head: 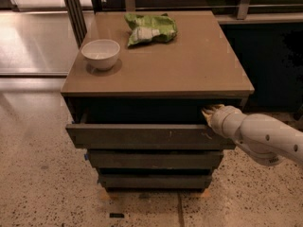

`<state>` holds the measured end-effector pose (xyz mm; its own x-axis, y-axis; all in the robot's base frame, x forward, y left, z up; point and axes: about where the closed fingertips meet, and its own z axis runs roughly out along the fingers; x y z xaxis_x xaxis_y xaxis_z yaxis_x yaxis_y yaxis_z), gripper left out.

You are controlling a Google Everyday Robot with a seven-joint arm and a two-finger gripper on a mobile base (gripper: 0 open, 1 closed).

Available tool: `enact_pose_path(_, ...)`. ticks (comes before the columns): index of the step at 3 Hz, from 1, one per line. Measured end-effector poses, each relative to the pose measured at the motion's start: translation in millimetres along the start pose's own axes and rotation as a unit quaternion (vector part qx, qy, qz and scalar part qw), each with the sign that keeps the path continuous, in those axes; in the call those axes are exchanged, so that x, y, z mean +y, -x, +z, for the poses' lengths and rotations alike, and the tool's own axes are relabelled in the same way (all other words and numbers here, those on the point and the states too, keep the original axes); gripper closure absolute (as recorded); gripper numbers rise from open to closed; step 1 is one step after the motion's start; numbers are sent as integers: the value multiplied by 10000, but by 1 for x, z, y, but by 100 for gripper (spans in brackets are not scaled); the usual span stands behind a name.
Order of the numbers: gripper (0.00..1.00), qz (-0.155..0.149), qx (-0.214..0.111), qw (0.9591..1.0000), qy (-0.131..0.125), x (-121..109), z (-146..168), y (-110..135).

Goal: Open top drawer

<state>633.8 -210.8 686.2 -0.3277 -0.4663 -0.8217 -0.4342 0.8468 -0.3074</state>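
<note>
The top drawer (142, 136) is the widest of three dark grey-brown slanted fronts, with small pale scratches right of centre. It stands pulled out a little, leaving a dark gap under the brown cabinet top (189, 70). My gripper (208, 113) comes in from the right on a white arm (255, 134). Its pale tips sit at the drawer's upper right edge, inside the gap.
A white bowl (101, 53) and a green chip bag (150, 29) lie on the cabinet top. Two narrower drawer fronts (154, 160) sit below the top one. Speckled floor lies in front and to the left; a dark cabinet face (270, 56) stands at the right.
</note>
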Motion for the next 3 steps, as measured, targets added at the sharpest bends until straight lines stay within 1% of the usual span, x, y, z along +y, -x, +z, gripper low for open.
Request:
enact_pose_path(1,100,77,235,9996,163,8,-8,-10)
enact_pose_path(2,100,124,327,9991,244,12,-11,-11)
enact_pose_path(3,100,223,567,9971,456,22,-24,-20)
